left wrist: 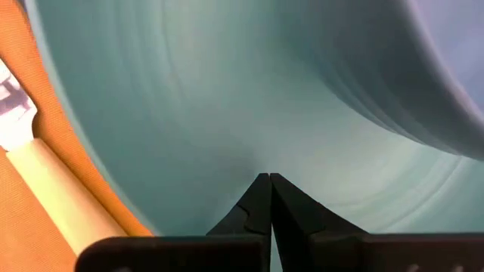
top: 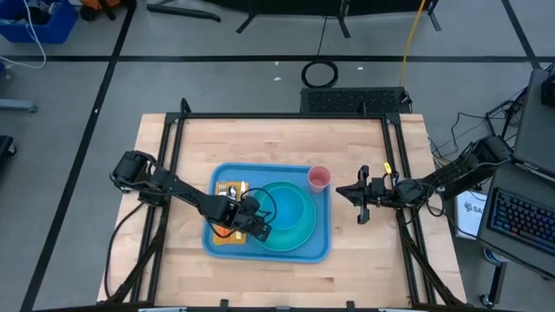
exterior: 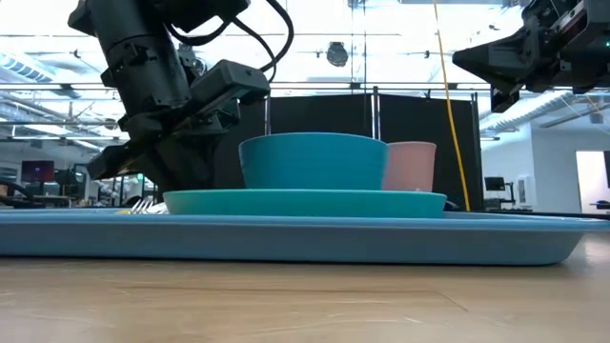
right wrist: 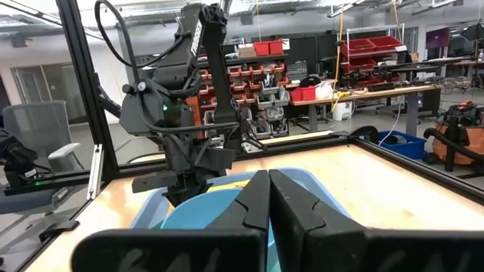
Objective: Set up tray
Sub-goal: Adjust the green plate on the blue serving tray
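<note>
Since the tray (top: 267, 250) is the main thing, that first: it's a big light-blue one sitting around the middle of the wooden worktop (top: 286, 143), slightly toward the left arm's side. On it is a round turquoise plate (top: 290, 236) with a blue bowl (exterior: 312, 160) on top of that. A small pink cup (top: 319, 178) stands in the tray's far right corner, just beside the plate. Along the tray's left end there's an orange napkin or mat (left wrist: 17, 219) with pale-handled cutlery (top: 230, 189) lying on it.

Left claw (top: 258, 227) is down low over the tray at the plate's near-left edge, fingers pressed together; from its wrist camera the tips (left wrist: 261, 200) sit right against the turquoise surface, not pinching anything I can make out. Right claw (top: 364, 204) hangs in the air off the tray's right side, well apart from the dishes, fingers also pressed together and holding nothing.

Worktop is light wood with a black metal frame (top: 286, 115) around it. Beyond it the room is a workshop: grey floor with cables, shelves of red bins (right wrist: 261, 75), benches, and a keyboard (top: 519, 221) off to the right.
</note>
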Robot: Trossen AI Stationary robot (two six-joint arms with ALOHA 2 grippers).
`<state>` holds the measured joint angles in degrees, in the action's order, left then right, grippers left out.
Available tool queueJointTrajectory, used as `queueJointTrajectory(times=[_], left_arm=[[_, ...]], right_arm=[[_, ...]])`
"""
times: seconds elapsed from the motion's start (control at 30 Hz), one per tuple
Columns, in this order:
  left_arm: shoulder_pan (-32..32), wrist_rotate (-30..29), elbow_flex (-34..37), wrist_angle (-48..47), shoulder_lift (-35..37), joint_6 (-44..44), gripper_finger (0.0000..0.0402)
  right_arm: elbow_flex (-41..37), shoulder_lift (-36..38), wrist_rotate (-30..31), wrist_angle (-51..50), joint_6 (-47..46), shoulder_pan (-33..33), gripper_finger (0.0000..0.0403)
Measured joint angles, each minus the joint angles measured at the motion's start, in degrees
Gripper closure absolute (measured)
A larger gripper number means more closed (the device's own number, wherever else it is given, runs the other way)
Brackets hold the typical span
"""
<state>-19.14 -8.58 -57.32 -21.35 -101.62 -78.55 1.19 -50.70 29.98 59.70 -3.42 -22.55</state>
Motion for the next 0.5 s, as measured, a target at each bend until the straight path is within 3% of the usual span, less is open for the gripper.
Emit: queueJointTrajectory(times=[0.5], left_arm=[[-1.18, -0.20, 0.00, -0.12, 0.02, -1.07, 0.0395]], right_arm=[[-0.02, 0.00, 0.00, 0.00, 0.02, -0.02, 0.0403]])
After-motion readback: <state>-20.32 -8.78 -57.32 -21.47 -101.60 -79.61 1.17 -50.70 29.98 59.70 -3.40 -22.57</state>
